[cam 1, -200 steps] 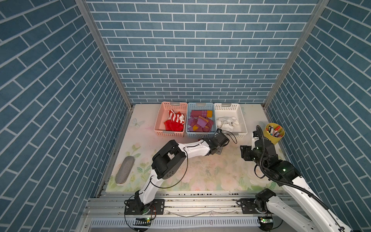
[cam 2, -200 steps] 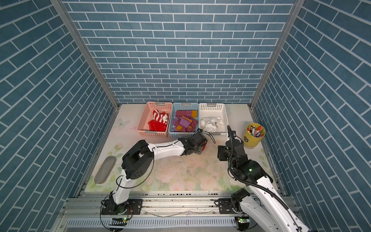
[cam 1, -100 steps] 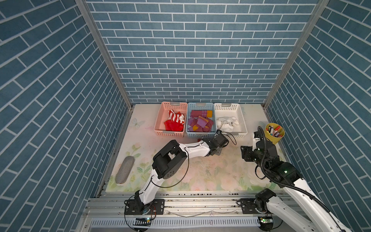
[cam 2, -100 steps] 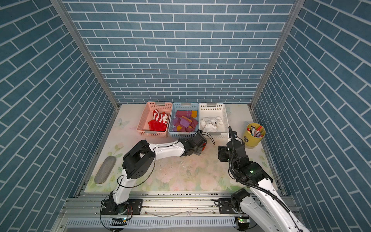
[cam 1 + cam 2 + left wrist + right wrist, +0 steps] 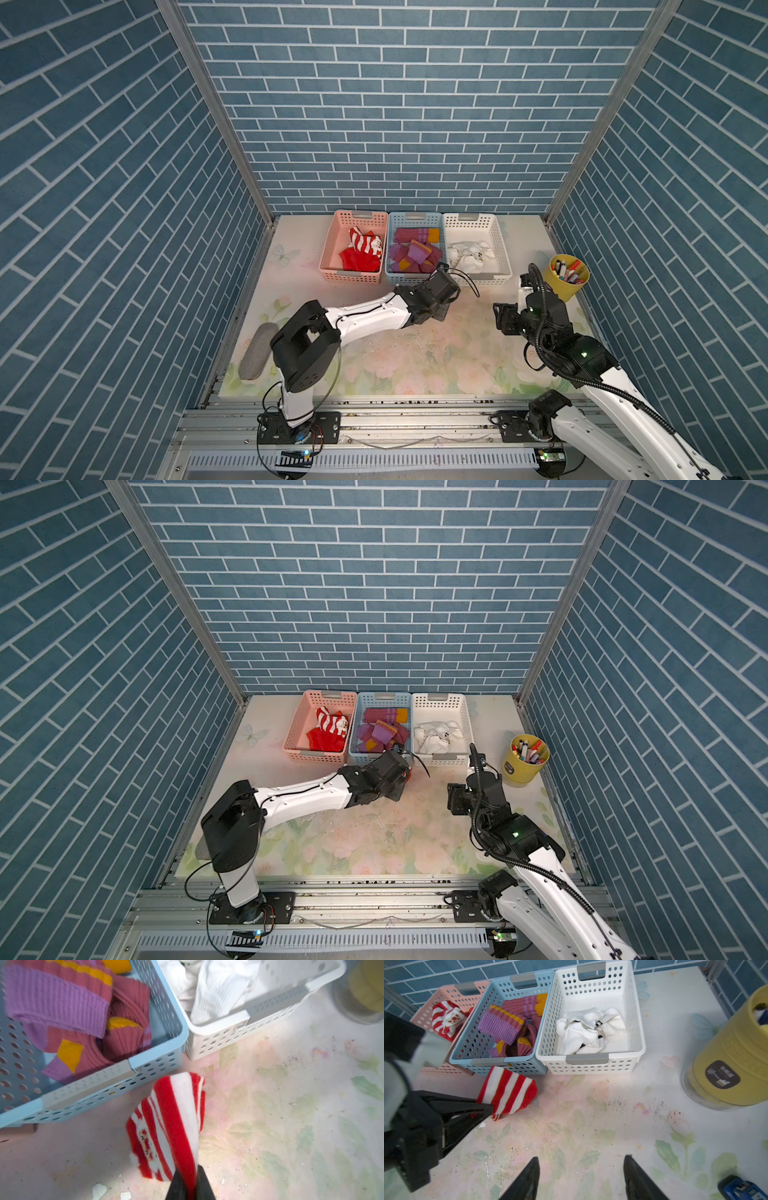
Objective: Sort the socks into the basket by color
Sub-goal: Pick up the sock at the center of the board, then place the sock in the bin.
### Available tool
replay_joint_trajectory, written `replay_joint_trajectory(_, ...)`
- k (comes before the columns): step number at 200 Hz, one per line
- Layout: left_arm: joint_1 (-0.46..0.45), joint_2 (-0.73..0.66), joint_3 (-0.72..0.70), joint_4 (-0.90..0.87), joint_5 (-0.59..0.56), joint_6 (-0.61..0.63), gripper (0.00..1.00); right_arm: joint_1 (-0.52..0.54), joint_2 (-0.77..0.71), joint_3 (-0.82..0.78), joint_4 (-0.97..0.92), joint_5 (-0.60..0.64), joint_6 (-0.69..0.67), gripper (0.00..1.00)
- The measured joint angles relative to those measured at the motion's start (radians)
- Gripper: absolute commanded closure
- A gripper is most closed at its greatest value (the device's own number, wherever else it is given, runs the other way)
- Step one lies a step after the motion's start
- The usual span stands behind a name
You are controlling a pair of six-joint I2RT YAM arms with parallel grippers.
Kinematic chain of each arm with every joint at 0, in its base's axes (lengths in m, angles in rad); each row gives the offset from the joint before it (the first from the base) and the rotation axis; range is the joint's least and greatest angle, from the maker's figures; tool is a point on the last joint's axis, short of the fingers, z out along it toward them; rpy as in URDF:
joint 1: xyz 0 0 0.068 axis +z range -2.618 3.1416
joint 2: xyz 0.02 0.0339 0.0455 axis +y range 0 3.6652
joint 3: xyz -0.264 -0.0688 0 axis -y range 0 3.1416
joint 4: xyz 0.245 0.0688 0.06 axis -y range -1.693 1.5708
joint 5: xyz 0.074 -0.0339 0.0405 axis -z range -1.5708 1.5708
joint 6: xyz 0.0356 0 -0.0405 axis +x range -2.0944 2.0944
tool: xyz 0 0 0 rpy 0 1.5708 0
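Against the back wall, side by side: pink perforated plastic basket [image 5: 446, 991], pale blue perforated plastic basket [image 5: 500, 987], white perforated plastic basket [image 5: 591, 1066].

Contents: the pink one holds red socks with white stripes and a Santa face [image 5: 360, 253]. The blue one holds purple and maroon ribbed socks with orange patches [image 5: 411, 253]. The white one holds crumpled white socks with black marks [image 5: 469, 255]. Each colour sits in its own basket.

Outstanding: one red-and-white striped sock [image 5: 172, 1118], just in front of the blue basket's front corner, near where it meets the white basket. Whether it has cleared the floral mat [image 5: 415, 353] cannot be told.

Grip: left gripper [image 5: 189, 1169] is pinched nearly together on one end of this sock. The right gripper [image 5: 581, 1157] has its jaws spread wide with nothing between them, over bare mat, apart from the sock.

Status, as judged: no other loose sock shows on the mat. This looks like the last item, owed to the pink basket, which stands beyond the blue one.

Writing: yellow cup of marker pens [image 5: 567, 278], near the white basket, carries a dark label with pale characters and raised lettering on its side. Neither is legible. Baskets and socks show no readable brand.
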Motion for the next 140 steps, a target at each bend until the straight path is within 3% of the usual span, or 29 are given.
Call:
replay_joint_trajectory(89,0.000,-0.268,-0.050,-0.077,0.003,0.078,0.88,0.000,0.117,-0.014,0.173,-0.271,-0.003,0.40)
replay_joint_trajectory(140,0.029,-0.354,-0.053,-0.116,0.033,0.116,0.88,0.000,0.147,-0.015,0.230,-0.348,-0.002,0.41)
